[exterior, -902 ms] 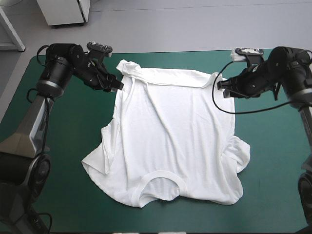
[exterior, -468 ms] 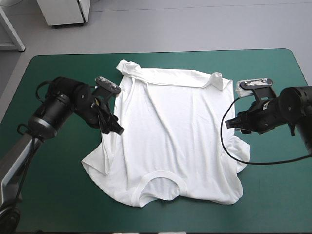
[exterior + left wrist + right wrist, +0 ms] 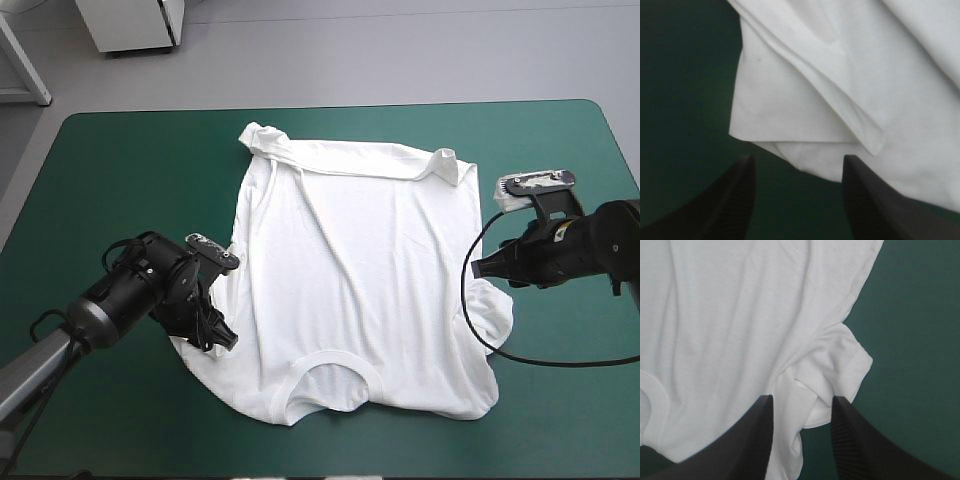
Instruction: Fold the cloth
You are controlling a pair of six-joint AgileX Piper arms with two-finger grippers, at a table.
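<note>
The T-shirt (image 3: 360, 260) lies spread flat in the middle of the teal-green cover (image 3: 120, 180), with the neck opening (image 3: 330, 375) toward the near edge and the hem (image 3: 350, 160) toward the far edge.

Nearest, on the left, the left gripper (image 3: 222, 338) is low at the left sleeve (image 3: 785, 115). Its black fingers (image 3: 735, 200) stand well apart and grip nothing. The sleeve's folded corner lies just ahead of the gap, with bare cover under the tips.

Farther back, on the right, the right gripper (image 3: 482, 268) is high above the right sleeve (image 3: 495, 310). Its jaws are also spread and hold nothing, and the sleeve, rumpled and doubled on itself, shows between the fingers (image 3: 755, 440).

At the far left the hem corner (image 3: 262, 138) is bunched, and the far right corner (image 3: 445, 162) is turned up a little.
</note>
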